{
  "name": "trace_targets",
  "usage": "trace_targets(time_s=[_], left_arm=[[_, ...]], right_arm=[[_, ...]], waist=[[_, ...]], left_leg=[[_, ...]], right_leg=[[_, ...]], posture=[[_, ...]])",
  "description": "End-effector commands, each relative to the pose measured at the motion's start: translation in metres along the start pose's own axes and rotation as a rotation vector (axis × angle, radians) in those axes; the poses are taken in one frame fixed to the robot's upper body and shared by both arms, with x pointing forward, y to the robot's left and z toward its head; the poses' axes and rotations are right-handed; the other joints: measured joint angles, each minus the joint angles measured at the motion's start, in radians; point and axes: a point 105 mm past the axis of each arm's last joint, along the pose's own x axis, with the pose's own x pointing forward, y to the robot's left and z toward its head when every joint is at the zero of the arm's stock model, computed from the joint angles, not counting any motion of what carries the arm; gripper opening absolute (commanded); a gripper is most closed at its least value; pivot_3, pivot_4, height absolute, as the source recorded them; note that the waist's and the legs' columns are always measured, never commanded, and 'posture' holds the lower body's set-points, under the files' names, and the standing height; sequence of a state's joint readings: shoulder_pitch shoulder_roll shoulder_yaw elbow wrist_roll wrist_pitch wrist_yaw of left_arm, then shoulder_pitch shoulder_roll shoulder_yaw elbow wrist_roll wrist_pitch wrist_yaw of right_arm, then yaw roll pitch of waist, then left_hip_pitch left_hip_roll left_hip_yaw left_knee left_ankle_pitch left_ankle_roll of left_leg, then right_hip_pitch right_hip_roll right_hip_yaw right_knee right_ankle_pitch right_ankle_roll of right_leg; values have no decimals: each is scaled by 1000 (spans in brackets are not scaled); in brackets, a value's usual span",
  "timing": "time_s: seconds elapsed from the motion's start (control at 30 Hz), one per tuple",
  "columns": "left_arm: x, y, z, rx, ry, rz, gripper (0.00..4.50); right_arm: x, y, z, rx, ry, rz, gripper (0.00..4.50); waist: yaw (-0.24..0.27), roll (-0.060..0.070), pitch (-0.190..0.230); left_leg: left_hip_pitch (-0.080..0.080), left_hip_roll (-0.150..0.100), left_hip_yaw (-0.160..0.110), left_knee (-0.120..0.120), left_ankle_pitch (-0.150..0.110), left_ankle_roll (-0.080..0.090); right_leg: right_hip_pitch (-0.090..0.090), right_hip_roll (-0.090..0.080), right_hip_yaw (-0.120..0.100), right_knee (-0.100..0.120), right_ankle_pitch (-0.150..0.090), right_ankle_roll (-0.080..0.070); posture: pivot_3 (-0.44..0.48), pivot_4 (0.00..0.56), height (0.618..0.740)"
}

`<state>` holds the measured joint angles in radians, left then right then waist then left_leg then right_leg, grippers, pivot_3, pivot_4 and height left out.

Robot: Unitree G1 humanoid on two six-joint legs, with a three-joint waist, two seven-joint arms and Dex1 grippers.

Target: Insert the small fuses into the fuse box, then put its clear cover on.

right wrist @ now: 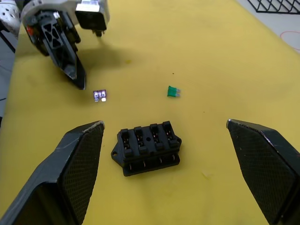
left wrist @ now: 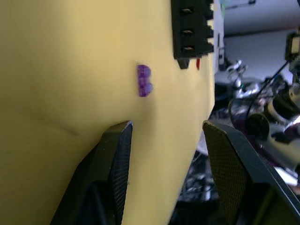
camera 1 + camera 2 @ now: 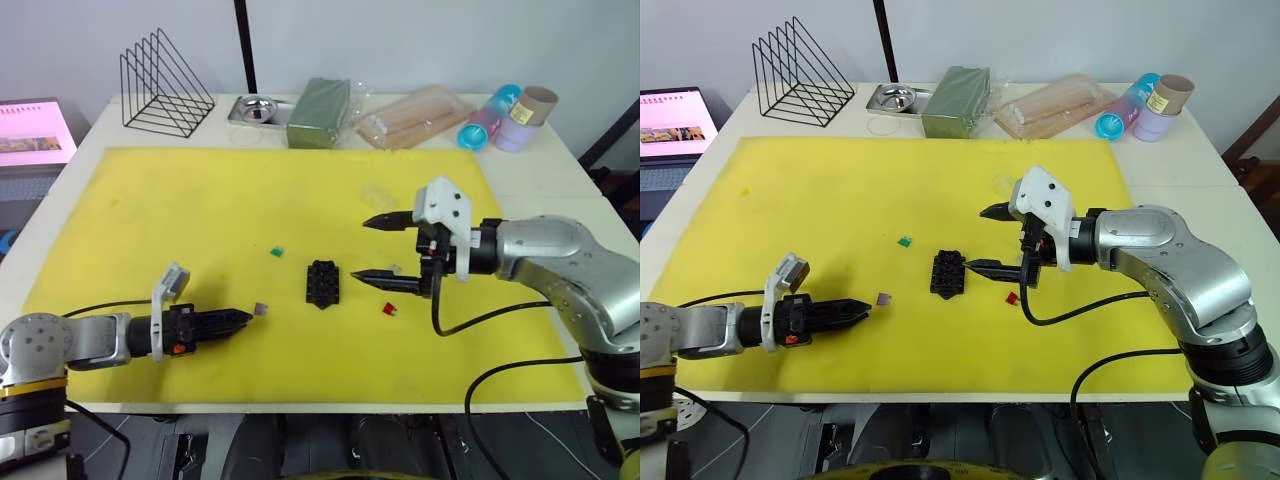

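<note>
Left gripper (image 3: 240, 318) low over the yellow mat (image 3: 200, 200), forearm lying nearly flat, fingers parted and empty, tips just short of the purple fuse (image 3: 261, 309). Right gripper (image 3: 372, 248) reaching in from the right, fingers spread wide, holding nothing, beside the fuse box (image 3: 322, 284) at mat centre. Green fuse (image 3: 277, 252) near the box; red fuse (image 3: 389, 309) under the right gripper; pale grey fuse (image 3: 396, 269) by its lower finger.

Open mat (image 3: 200, 200) all around my left gripper (image 3: 245, 317); purple fuse (image 3: 261, 309) sits just off its tips, fuse box (image 3: 322, 283) beyond, apart.
</note>
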<state>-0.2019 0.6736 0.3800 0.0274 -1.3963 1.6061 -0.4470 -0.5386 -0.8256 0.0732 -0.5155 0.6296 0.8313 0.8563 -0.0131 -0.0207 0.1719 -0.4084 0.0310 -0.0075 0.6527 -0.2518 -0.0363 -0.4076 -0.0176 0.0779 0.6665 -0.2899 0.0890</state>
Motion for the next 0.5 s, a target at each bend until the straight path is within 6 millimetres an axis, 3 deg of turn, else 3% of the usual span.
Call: trace_targets(time_s=[0.03, 0.5], left_arm=[[3, -3, -2, 11, -12, 1, 2541], [29, 3, -6, -14, -110, 38, 2541]], right_arm=[[-2, 2, 12, -51, -25, -10, 4500], [-2, 3, 12, -40, -22, -22, 4500]], waist=[[0, 0, 0], [3, 1, -1]], left_leg=[[0, 0, 0, 0, 0, 0], [1, -5, 0, 1, 0, 0]], right_leg=[[0, 0, 0, 0, 0, 0], [2, -7, -1, 0, 0, 0]], posture=[[0, 150, 740], [0, 150, 740]])
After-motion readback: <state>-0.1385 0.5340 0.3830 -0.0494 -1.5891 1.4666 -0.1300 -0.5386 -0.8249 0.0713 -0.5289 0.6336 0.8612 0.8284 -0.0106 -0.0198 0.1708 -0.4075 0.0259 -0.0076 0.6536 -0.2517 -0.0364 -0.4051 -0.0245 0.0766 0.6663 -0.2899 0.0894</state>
